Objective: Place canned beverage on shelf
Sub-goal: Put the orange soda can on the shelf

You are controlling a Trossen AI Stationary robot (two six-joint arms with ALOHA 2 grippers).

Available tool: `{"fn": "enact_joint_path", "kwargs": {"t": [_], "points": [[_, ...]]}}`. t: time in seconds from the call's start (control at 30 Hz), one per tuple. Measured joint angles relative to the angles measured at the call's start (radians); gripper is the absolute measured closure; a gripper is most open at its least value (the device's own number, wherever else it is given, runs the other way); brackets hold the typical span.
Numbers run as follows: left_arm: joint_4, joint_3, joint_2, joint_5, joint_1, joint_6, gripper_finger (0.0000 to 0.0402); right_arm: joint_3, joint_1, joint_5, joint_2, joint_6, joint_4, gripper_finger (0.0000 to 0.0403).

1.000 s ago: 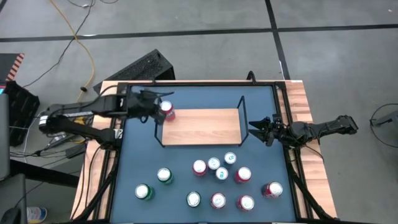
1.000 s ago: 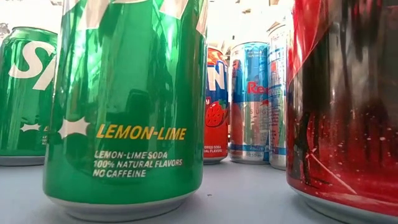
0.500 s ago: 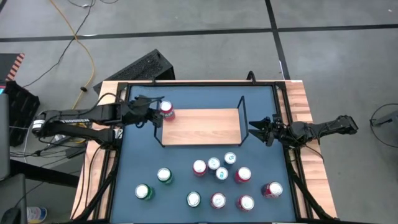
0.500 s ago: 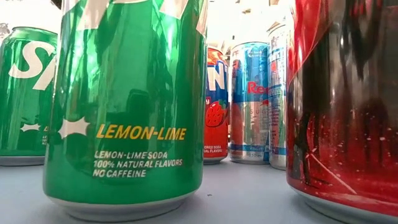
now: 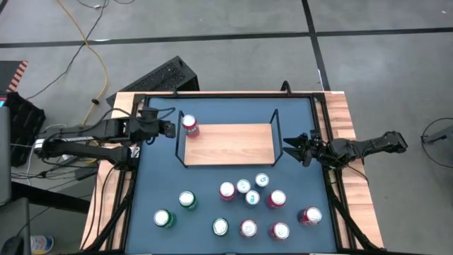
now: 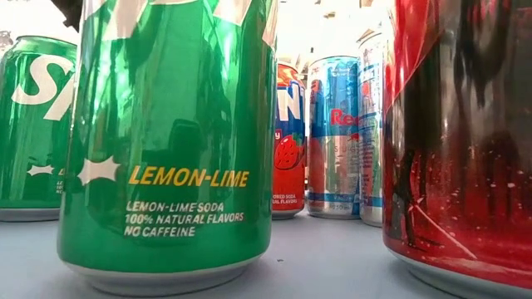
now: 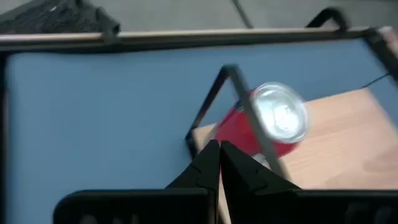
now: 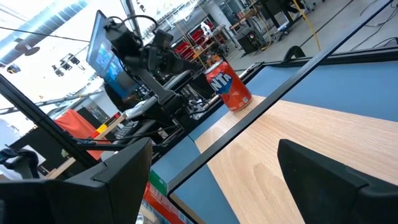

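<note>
Red can [image 5: 190,125] stands upright on the shelf [image 5: 230,144], at its left end by the wire frame. We have drawn our left hand [image 5: 168,129] back from it, now shut and empty. Loose cans [image 5: 248,193] crowd the worktop [image 5: 152,184]. Our right hand [image 5: 289,145] waits open beside the shelf's right end.

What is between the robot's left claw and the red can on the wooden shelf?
Only the shelf's black wire end frame and bare blue tabletop. The left wrist view shows the shut left gripper short of that frame, the red can just behind it.
</note>
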Motion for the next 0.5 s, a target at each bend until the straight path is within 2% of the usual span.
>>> {"fn": "enact_joint_path", "kwargs": {"t": [0.17,0.33,0.5], "points": [[0.007,0.000,0.052,0.007,-0.002,0.030,0.0401,0.000,0.000,0.007,0.000,0.000,0.000,0.0055],[0.083,-0.008,0.075,0.123,0.008,0.154,0.0401,0.000,0.000,0.027,0.000,0.000,0.001,0.0055],[0.161,-0.087,0.066,0.191,0.047,0.164,0.0401,0.000,0.000,0.027,0.000,0.000,0.001,0.0055]]}}
